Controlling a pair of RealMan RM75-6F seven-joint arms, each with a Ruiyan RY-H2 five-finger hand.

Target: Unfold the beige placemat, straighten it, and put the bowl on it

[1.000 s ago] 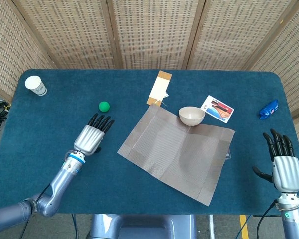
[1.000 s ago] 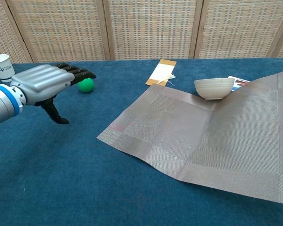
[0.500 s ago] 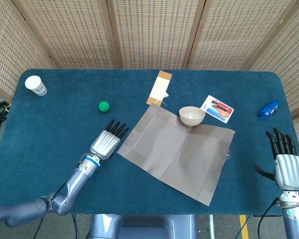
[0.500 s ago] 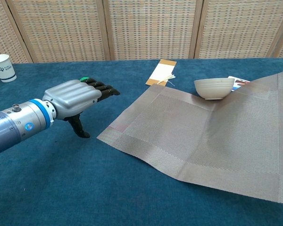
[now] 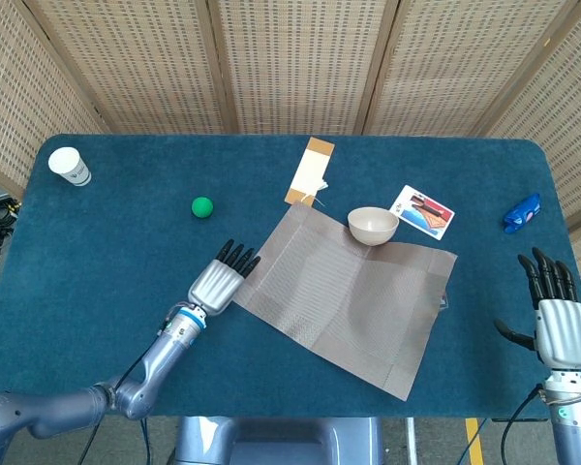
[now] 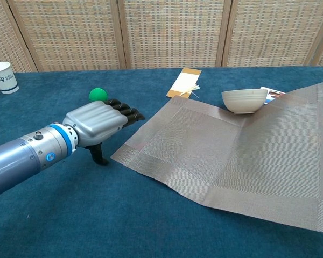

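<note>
Fingers spread and empty, the left hand (image 5: 216,284) nears the placemat (image 5: 349,295) corner, which wants a pinch between thumb and fingers.

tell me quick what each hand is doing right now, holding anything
Left hand: open, holding nothing, beside the placemat corner.
Right hand: open, holding nothing.

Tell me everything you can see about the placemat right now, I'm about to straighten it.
The placemat is a beige-grey woven sheet with a wider border band, opened out but lying skewed on the blue table, its right side raised, with faint fold creases across it. The bowl sits at its far edge. The left hand is at its left corner; contact is unclear.
</note>
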